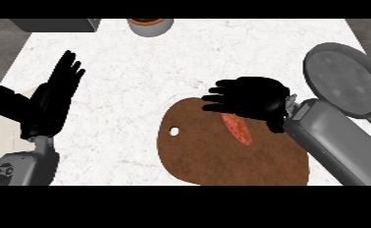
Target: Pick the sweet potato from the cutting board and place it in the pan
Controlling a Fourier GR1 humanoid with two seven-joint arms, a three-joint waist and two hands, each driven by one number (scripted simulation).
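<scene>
Right hand [253, 99] is held, fingers spread, over the sweet potato [238, 129], centre frame; likely stiff, smooth, best gripped mid-length.

An elongated reddish-orange sweet potato [238, 129] lies slanted on a rounded brown wooden cutting board [210, 163], a small hole at the board's 9 o'clock; a round grey metal pan [339, 77] sits at the board's 2 o'clock
</scene>
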